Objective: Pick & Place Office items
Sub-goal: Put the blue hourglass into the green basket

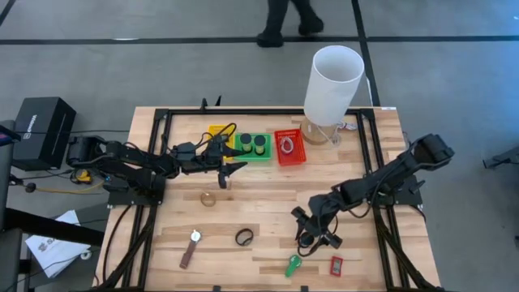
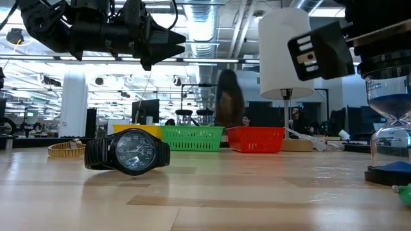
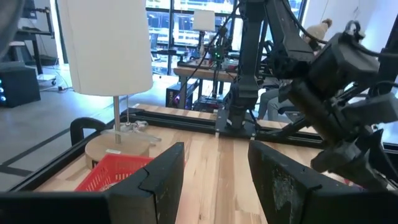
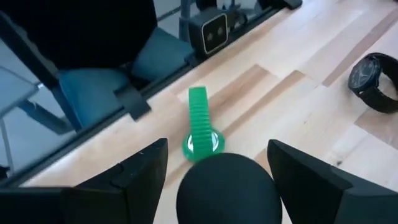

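Observation:
My right gripper (image 1: 312, 235) is open and slants down over an hourglass with blue sand (image 2: 390, 131) that stands on its base near the table's front right. Its fingers stand on either side of the hourglass's dark round top (image 4: 227, 186). Nearer the table's front edge lie a green watch (image 4: 200, 130) and a small red item (image 1: 336, 265). A black watch (image 2: 128, 154), a brown-strap watch (image 1: 190, 247) and a gold ring (image 1: 208, 199) lie on the wood. My left gripper (image 3: 214, 180) hangs level and open above the table, near the green tray (image 1: 251, 146), with nothing between its fingers.
Yellow (image 1: 217, 132), green and red (image 1: 290, 148) trays stand in a row at the far side; the green one holds two dark cylinders. A tall white cylinder (image 1: 332, 77) on a stand rises at the far right. A person's legs (image 1: 288, 20) show beyond the table.

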